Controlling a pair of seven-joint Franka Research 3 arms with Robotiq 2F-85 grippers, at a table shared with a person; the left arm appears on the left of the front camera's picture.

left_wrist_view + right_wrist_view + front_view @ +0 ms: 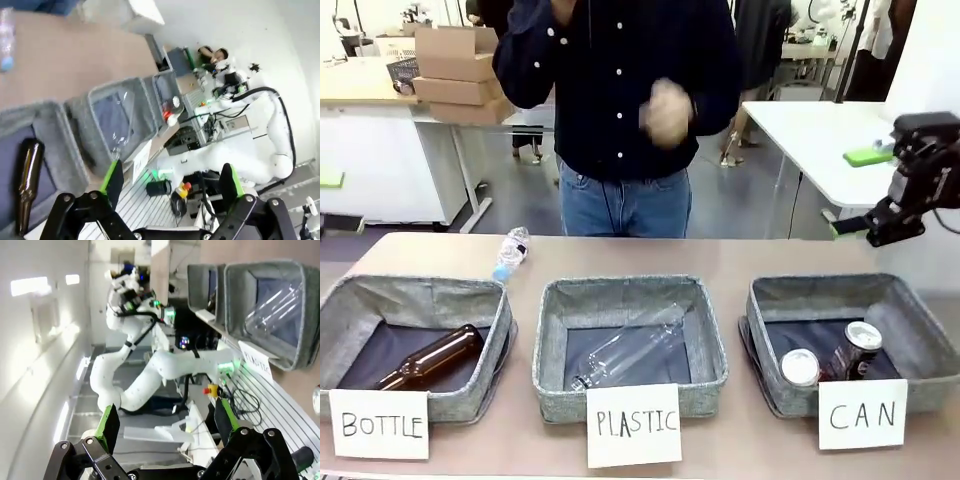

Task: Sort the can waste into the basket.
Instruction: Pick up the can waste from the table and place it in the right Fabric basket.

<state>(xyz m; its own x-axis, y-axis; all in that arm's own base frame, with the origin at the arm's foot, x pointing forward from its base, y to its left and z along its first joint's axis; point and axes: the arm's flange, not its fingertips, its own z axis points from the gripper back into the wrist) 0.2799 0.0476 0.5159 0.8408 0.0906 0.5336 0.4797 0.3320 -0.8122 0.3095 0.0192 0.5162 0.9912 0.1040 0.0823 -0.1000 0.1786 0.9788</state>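
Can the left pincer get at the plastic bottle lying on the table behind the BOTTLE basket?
Probably yes. The plastic bottle lies alone on bare table, nothing on it; the left pincer is open and empty. The person's hand is raised well clear.

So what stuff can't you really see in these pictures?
- Red can: front view, only its silver top shows; the CAN basket wall and card hide the rest.
- Black can: print too small to read.
- Person's hand: blurred.
- Right claw: front view, fingers face away.
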